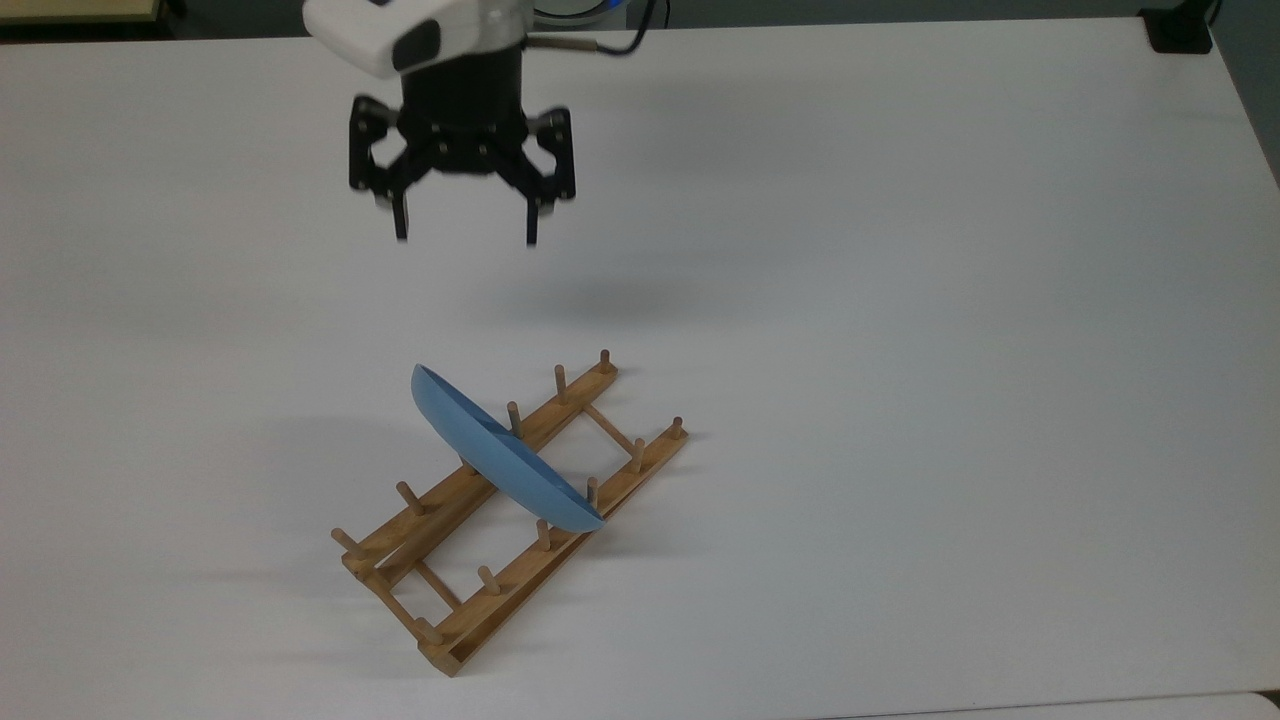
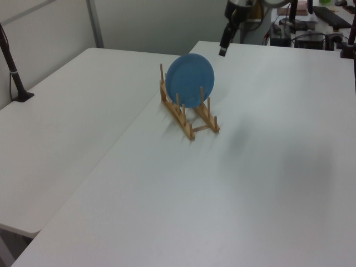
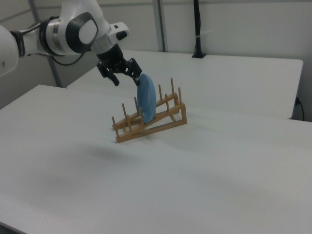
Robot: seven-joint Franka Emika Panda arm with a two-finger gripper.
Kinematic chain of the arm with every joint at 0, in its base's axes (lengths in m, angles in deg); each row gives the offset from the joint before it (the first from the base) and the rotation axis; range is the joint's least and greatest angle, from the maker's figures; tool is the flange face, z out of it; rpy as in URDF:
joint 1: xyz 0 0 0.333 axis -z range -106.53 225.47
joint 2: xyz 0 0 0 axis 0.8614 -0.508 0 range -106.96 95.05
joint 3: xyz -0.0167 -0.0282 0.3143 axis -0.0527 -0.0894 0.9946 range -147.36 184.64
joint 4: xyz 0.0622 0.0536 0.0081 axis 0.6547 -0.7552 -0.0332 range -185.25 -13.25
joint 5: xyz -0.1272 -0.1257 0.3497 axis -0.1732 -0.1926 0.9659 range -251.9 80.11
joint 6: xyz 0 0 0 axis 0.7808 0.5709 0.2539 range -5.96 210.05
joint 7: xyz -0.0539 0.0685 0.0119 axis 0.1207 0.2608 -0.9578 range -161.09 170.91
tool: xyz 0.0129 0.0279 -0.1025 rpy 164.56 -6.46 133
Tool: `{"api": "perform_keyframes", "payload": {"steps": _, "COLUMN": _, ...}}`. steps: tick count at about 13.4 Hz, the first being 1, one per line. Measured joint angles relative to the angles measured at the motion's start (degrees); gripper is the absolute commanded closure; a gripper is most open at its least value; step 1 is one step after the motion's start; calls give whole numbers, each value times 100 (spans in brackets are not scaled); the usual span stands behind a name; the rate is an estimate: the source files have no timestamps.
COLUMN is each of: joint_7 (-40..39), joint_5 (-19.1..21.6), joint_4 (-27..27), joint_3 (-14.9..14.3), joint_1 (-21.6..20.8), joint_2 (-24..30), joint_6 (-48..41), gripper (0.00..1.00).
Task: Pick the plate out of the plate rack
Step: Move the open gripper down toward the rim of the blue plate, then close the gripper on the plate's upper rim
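I am reaching for the plate (image 1: 500,455) in the plate rack (image 1: 470,590). My gripper (image 1: 465,238) has wide jaws; next, go down.

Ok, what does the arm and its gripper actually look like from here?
The arm has glossy white rounded shells with dark grey joint bands. Its gripper is black: an open linkage frame under a black cylindrical body, with two thin black fingers. A dark cable loops off the white wrist housing.
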State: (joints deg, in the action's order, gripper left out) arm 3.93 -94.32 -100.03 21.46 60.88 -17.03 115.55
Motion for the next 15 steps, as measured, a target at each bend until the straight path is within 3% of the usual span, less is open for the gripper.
{"api": "perform_keyframes", "payload": {"steps": 5, "joint_7": 13, "joint_5": -767, "joint_4": 68, "joint_3": 1, "joint_1": -58, "joint_2": -487, "joint_6": 1165, "gripper": 45}}
{"api": "perform_keyframes", "payload": {"steps": 11, "joint_7": 630, "joint_5": -1580, "joint_4": 192, "joint_3": -3, "joint_1": -60, "joint_2": -1037, "joint_6": 1890, "gripper": 49}}
{"api": "perform_keyframes", "payload": {"steps": 15, "joint_7": 631, "joint_5": -1623, "joint_4": 343, "joint_3": -14, "joint_1": -60, "joint_2": -1144, "joint_6": 1891, "gripper": 87}}
